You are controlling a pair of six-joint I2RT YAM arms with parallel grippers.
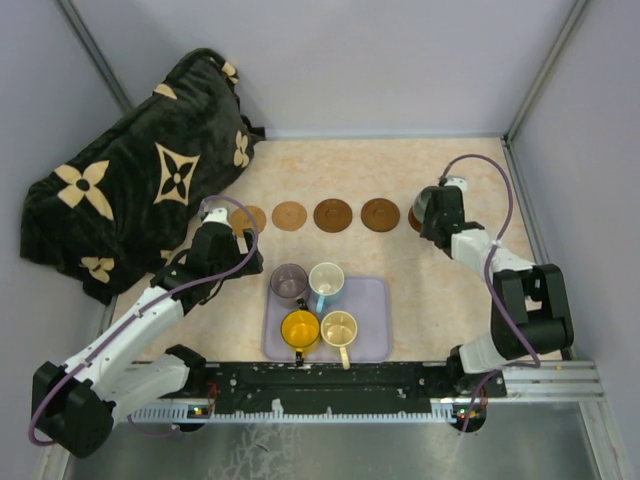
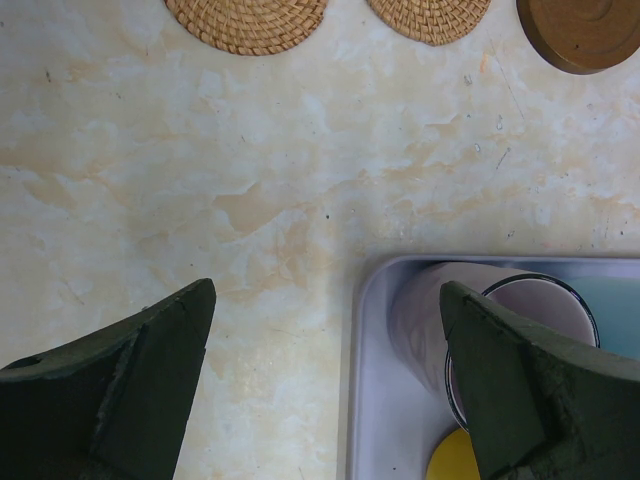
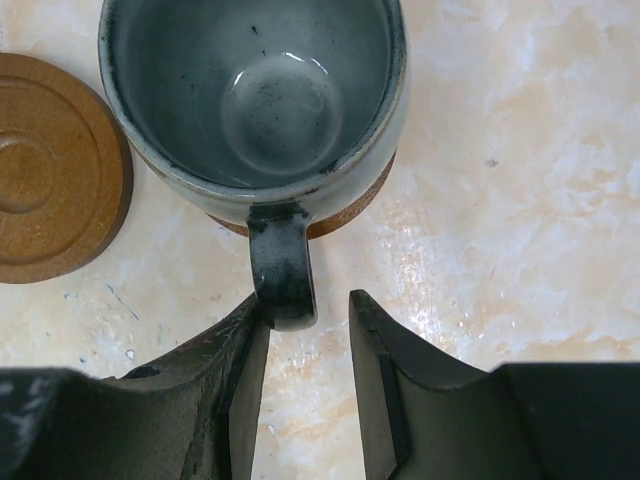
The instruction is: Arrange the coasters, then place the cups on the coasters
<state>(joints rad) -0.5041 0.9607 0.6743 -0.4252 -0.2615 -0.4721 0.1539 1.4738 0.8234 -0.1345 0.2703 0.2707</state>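
Coasters (image 1: pixel 332 215) stand in a row, grey-green cup (image 3: pixel 270 90) sits on the rightmost, right gripper (image 3: pixel 308 300) narrowly parted round its handle, unclamped; four cups (image 1: pixel 300 328) left on tray (image 1: pixel 375 335), left gripper (image 2: pixel 328 288) wide open, empty.

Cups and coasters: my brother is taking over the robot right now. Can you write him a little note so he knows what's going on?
Left gripper: wide open, empty, hovering at the lavender tray's corner beside the purple cup.
Right gripper: jaws partly open around the dark grey-green cup's handle, gap showing, not clamped.
Where: coasters in a row of five; dark grey-green cup sits on the rightmost dark coaster. In the tray: purple cup, light blue cup, yellow cup and cream cup.
Done: coasters arranged, one cup placed.
Left: four cups onto four bare coasters.
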